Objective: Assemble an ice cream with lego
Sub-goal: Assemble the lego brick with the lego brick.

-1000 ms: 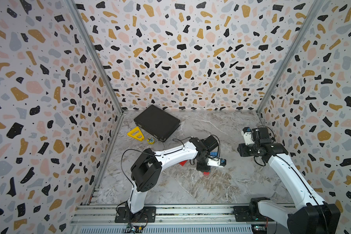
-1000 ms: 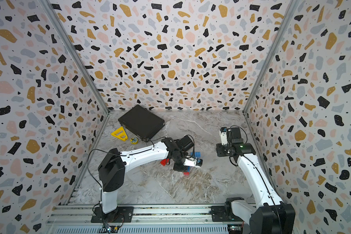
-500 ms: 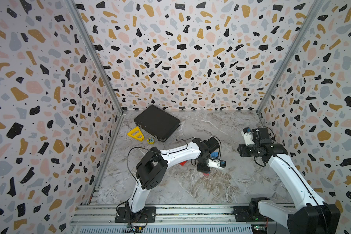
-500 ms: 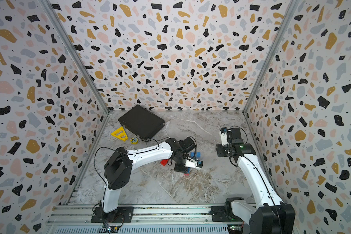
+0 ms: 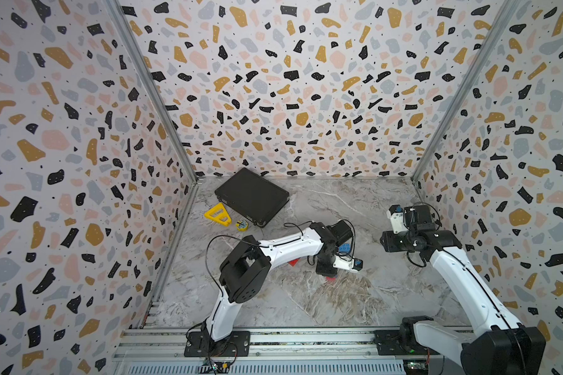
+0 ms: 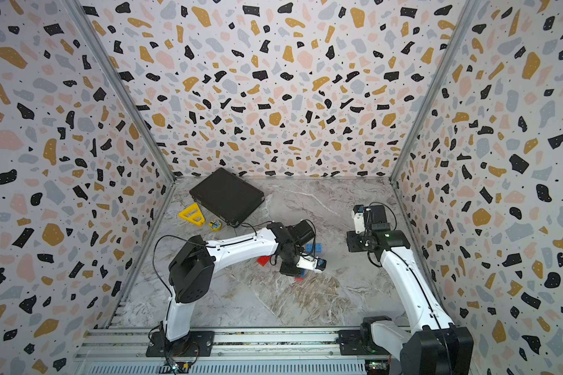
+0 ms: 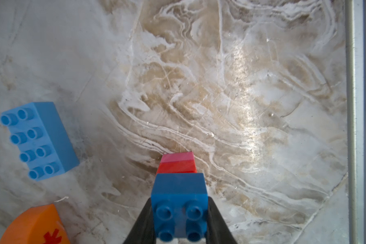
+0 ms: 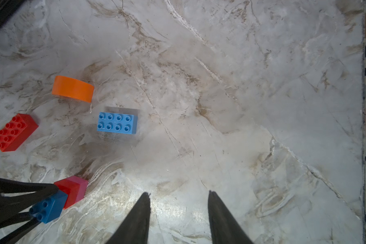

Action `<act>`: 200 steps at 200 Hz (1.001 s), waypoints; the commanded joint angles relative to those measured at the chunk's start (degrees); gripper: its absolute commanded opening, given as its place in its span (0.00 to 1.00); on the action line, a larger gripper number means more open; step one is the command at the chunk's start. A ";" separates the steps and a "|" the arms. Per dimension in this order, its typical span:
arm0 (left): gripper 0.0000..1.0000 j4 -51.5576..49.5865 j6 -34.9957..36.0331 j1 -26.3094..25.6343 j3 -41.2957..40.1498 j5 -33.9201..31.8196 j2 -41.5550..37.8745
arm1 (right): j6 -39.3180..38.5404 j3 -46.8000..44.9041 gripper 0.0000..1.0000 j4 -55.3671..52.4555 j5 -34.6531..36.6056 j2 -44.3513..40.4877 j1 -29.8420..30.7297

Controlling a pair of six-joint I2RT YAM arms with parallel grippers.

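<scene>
My left gripper [image 7: 179, 200] is shut on a small blue brick [image 7: 179, 190]. A red square [image 7: 176, 168] and a pink square [image 7: 178, 156] are stacked under that brick. In the right wrist view the same stack [image 8: 69, 190] hangs tilted, its pink end low at the table. The long light-blue brick [image 7: 38, 140], the orange dome [image 8: 72, 89] with its red asterisk and the long red brick [image 8: 14, 132] lie loose nearby. In both top views the left gripper [image 5: 330, 276] points down mid-table. My right gripper [image 8: 179, 195] is open, holds nothing and hovers to the right of the bricks.
A black case [image 5: 252, 196] lies at the back left, with a yellow triangular frame [image 5: 218, 214] and a small yellow disc [image 5: 242, 225] beside it. Patterned walls close in three sides. A metal rail [image 5: 290, 341] runs along the front edge.
The left arm's elbow has swung slightly to the right while its gripper stays almost in place on the stack. The right arm has not moved.
</scene>
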 commanded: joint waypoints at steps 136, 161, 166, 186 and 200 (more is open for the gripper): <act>0.28 -4.85 -0.62 -0.69 2.85 -1.12 0.26 | 0.51 -0.13 0.47 0.69 -1.03 -0.92 -0.18; 0.28 -4.57 -0.80 -0.76 2.66 -0.72 0.24 | 0.55 -0.13 0.47 0.61 -1.10 -1.04 -0.17; 0.28 -4.53 -0.80 -0.71 2.58 -0.72 0.28 | 0.55 -0.13 0.47 0.67 -1.12 -0.98 -0.15; 0.28 -4.42 -1.03 -0.69 2.53 -0.46 0.36 | 0.56 -0.20 0.47 0.66 -1.18 -0.93 -0.14; 0.28 -4.29 -1.11 -0.71 2.44 -0.20 0.33 | 0.54 -0.22 0.48 0.67 -1.18 -0.92 -0.13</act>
